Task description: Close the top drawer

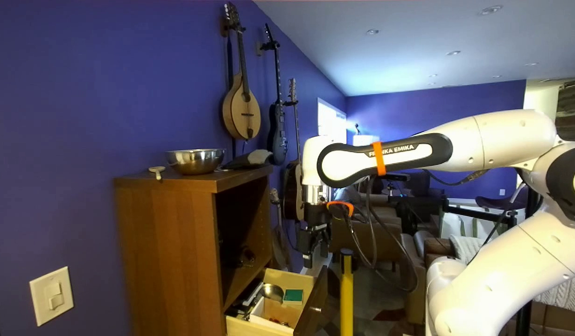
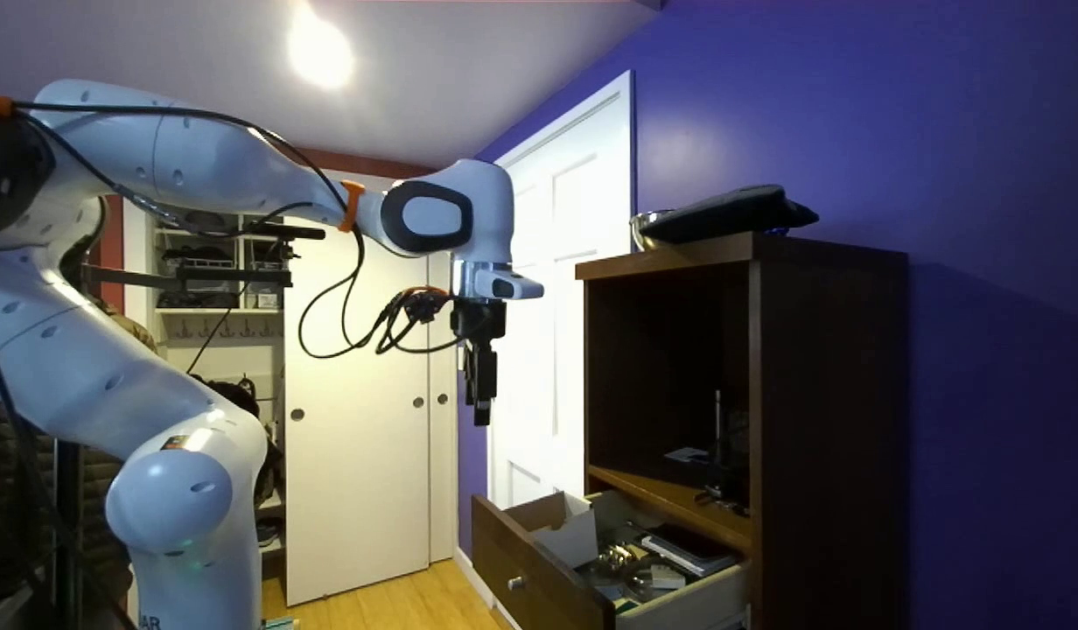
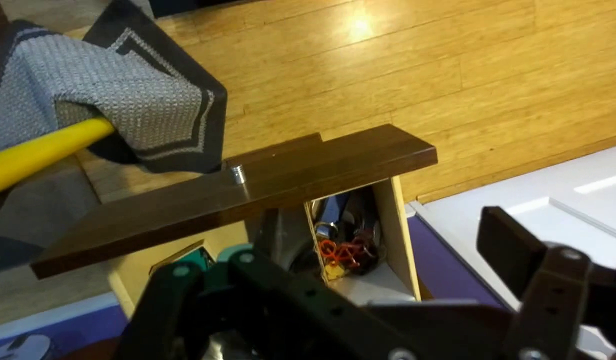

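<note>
The top drawer (image 1: 317, 298) is pulled out of the brown wooden cabinet (image 1: 171, 252). Its dark front panel (image 2: 539, 573) carries a small silver knob (image 2: 515, 583), and its sides are pale wood. In the wrist view the drawer front (image 3: 298, 172) runs slantwise across the middle, with the knob (image 3: 238, 174) on its outer face. My gripper (image 1: 315, 254) points down above the drawer, near its front, and touches nothing. It also shows in an exterior view (image 2: 481, 416). In the wrist view the fingers (image 3: 383, 235) stand wide apart with nothing between them.
The drawer holds a white box (image 2: 563, 529), a green box (image 1: 293, 296) and loose items. A metal bowl (image 1: 195, 161) and a dark object (image 2: 731, 215) lie on the cabinet top. A yellow post (image 1: 347, 298) stands close to the drawer front. A white door (image 2: 548, 306) is beside the cabinet.
</note>
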`<state>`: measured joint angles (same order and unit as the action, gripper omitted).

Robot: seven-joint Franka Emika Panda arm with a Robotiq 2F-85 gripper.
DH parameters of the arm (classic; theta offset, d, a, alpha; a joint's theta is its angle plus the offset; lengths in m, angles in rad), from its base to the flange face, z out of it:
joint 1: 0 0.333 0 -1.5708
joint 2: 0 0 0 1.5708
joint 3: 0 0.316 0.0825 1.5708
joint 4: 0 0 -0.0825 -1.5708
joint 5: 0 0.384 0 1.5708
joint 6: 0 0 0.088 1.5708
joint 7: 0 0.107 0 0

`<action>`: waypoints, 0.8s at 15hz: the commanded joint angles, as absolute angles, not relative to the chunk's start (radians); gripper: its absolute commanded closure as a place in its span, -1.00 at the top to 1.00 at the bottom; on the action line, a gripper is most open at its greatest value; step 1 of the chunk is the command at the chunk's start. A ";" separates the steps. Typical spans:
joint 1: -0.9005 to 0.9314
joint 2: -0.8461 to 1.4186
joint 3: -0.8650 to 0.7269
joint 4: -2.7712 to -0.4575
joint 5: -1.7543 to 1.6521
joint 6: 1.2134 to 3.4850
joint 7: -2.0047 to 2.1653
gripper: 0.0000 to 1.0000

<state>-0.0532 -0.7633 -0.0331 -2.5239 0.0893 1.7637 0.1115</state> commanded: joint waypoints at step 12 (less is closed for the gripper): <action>-0.044 -0.550 -0.043 -2.672 0.055 1.789 -0.018 1.00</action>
<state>-0.0485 -0.6281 -0.0376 -2.6281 0.0885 1.7531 0.0440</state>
